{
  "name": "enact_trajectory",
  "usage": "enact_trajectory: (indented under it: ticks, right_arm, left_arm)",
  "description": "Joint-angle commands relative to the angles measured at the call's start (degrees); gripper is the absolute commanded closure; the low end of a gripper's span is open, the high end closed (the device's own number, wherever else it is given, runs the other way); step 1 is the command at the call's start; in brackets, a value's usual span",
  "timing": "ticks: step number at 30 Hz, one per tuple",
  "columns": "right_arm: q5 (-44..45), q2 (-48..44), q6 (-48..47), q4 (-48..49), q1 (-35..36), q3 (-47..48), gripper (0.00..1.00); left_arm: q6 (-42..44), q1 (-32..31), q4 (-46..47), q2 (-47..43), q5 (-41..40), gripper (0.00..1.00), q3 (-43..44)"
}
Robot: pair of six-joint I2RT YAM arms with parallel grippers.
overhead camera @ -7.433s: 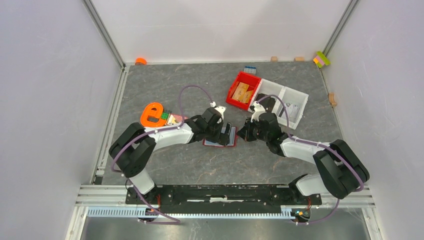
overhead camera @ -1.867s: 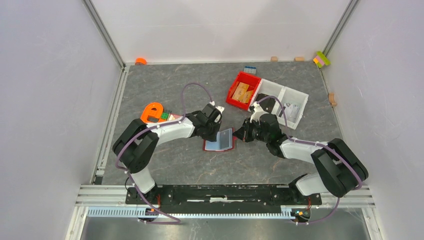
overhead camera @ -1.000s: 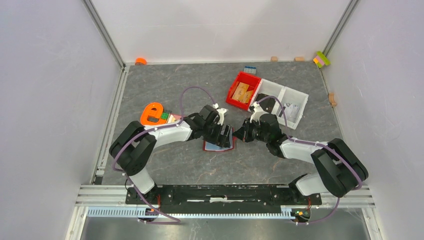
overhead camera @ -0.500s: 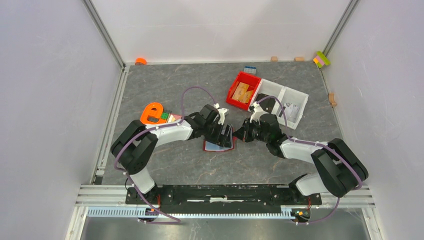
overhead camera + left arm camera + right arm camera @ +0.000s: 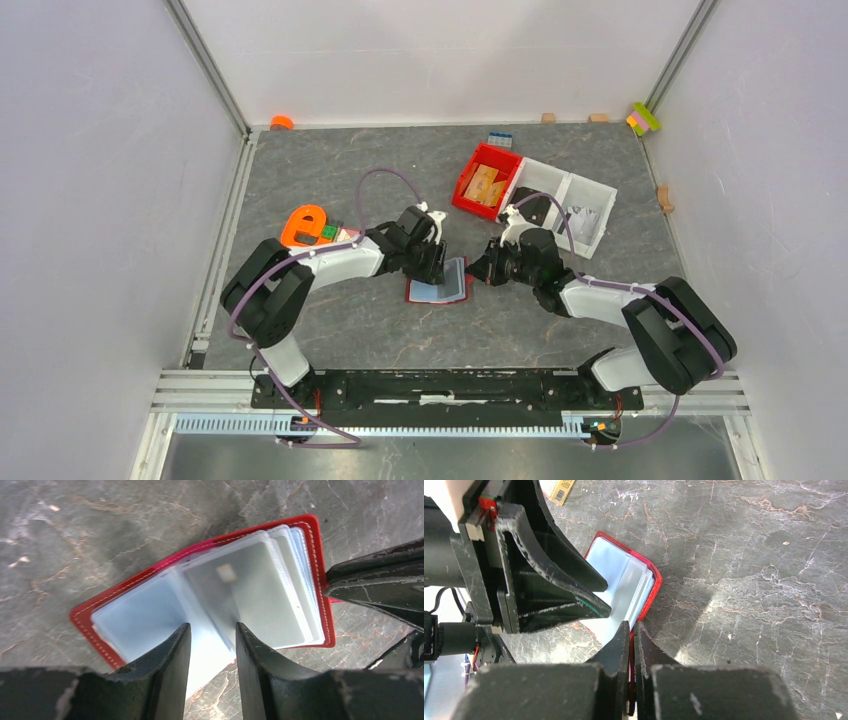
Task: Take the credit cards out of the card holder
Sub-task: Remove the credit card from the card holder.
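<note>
The card holder (image 5: 414, 293) lies open on the table, dark red with pale leaves inside. In the left wrist view its red border (image 5: 82, 616) frames a grey card with a small chip (image 5: 250, 590) and a light blue one (image 5: 135, 620). My left gripper (image 5: 212, 627) hovers at its far edge, jaws apart with a narrow gap; a pale sheet shows in the gap, and contact cannot be told. From above, this gripper (image 5: 436, 262) sits at the holder's upper left. My right gripper (image 5: 631, 625) is shut on the holder's red right edge (image 5: 651, 587).
A red bin (image 5: 487, 180) with tan pieces and a white divided tray (image 5: 575, 205) stand behind the right arm. An orange letter e (image 5: 305, 225) lies beside the left arm. A blue brick (image 5: 499, 139) and small blocks (image 5: 548, 118) sit along the back wall.
My left gripper has barely moved, its jaws have narrowed, and more of the pale leaves show. The right gripper has stayed put.
</note>
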Motion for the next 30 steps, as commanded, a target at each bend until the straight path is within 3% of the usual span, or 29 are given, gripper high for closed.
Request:
enact_trajectory:
  ticks: [1,9,13,17,21,24,30]
  right_arm:
    - [-0.72,-1.69,-0.39,2.28,0.19,0.00,1.00]
    - [-1.55,-1.52,-0.21,2.49,0.19,0.14,0.99]
    - [0.13,-0.61,-0.74,0.21,0.28,0.83,0.86]
    - [-0.53,1.53,-0.37,-0.17,0.24,1.54,0.85]
    - [-1.18,2.28,0.12,0.42,0.37,1.57,0.90]
    - [-1.37,1.84,0.36,0.92,0.27,1.31,0.99]
    - [-1.66,-0.19,0.76,1.58,0.37,0.50,1.00]
  left_arm:
    - [-1.09,0.88,-1.32,-3.11,-4.29,0.56,-0.16]
    - [-0.43,0.97,-5.78,2.05,-5.08,0.60,3.42]
    - [0.01,0.97,-7.73,4.30,-6.74,0.55,5.15]
    - [-0.01,0.97,-8.01,4.73,-6.94,0.53,5.47]
    - [-0.42,0.97,-6.46,2.38,-7.23,0.36,3.95]
    - [-0.57,0.97,-5.80,1.36,-6.97,0.21,3.32]
    - [-0.27,0.97,-6.31,2.23,-5.93,0.08,3.69]
